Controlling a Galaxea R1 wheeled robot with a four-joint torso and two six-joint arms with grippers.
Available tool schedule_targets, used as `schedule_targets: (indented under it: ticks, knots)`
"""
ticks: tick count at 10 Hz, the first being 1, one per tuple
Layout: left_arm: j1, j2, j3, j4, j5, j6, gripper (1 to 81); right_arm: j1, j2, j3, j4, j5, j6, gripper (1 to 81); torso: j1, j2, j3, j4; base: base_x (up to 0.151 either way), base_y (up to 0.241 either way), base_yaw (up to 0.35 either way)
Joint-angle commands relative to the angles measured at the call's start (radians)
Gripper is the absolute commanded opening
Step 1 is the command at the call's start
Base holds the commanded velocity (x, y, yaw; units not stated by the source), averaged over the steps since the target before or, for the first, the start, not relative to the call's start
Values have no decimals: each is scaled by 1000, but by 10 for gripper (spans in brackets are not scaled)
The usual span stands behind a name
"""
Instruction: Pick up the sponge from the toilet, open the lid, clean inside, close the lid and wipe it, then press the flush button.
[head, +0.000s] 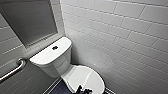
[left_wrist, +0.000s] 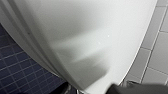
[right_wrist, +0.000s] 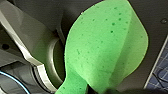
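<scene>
Head view: lid (head: 87, 77) down on toilet (head: 53, 62). Right jaws clamp the sponge (right_wrist: 105, 45); left jaws sit close over the lid, wide apart.

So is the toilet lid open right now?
No, the lid lies flat down over the bowl of the toilet, with its smooth white top facing up.
</scene>
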Motion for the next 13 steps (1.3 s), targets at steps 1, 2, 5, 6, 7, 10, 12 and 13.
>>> schedule_targets:
  ticks: [1, 2, 5, 6, 7, 10, 12, 13]
  knots:
    - [-136, -17, 112, 17, -76, 15, 811, -4, -1, -3, 0, -50, 2, 10, 0, 0, 0, 0, 0, 0, 0]
    - [-119, -29, 137, 17, -100, 16, 811, -1, -1, -3, 0, -51, 2, 10, 0, 0, 0, 0, 0, 0, 0]
    - [-81, -36, 153, 63, -141, 21, 811, 4, -1, -3, 0, -53, 2, 10, 0, 0, 0, 0, 0, 0, 0]
    - [-76, -33, 153, 67, -159, 21, 811, 4, -1, -3, 0, -53, 2, 10, 0, 0, 0, 0, 0, 0, 0]
    - [-73, -31, 153, 69, -164, 21, 811, 4, -1, -4, 2, -53, 2, 10, 0, 0, 0, 0, 0, 0, 0]
    - [-71, -5, 102, 90, -153, 22, 811, 4, -2, -4, 2, -53, 2, 10, 0, 0, 0, 0, 0, 0, 0]
    - [-56, -14, 112, 92, -136, 22, 811, 6, -1, -4, 2, -53, 2, 10, 0, 0, 0, 0, 0, 0, 0]
    - [-47, -20, 131, 93, -129, 22, 811, 7, -1, -1, 0, -53, 2, 10, 0, 0, 0, 0, 0, 0, 0]
